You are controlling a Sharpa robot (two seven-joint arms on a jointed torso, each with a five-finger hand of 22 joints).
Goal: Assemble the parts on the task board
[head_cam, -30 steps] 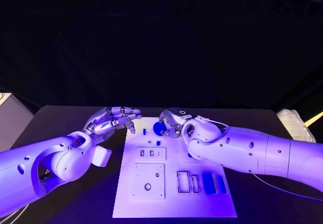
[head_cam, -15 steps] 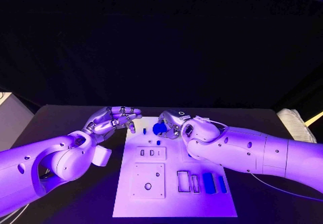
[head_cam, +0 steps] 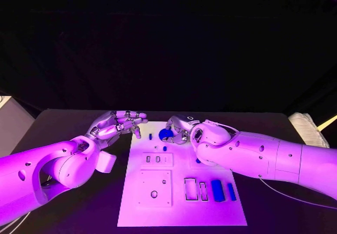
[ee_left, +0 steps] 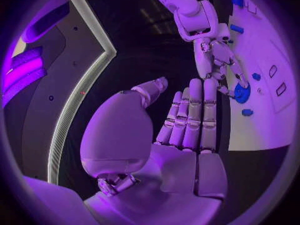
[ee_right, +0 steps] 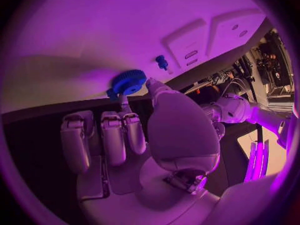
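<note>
The right hand (head_cam: 179,130) sits just below the centre of the head view, over the far end of the white board (head_cam: 181,204), and it pinches a small blue gear (head_cam: 166,134) between thumb and a fingertip; the right wrist view shows that gear (ee_right: 129,81) gripped at its edge, held just off the board surface (ee_right: 94,40); a small blue peg (ee_right: 162,62) stands on the board close by; the left hand (head_cam: 116,124) hangs left of centre at the board's far left corner, fingers apart and straight, holding nothing; lower right on the board, two blue bars (head_cam: 222,191) lie side by side next to empty rectangular slots (head_cam: 196,190).
</note>
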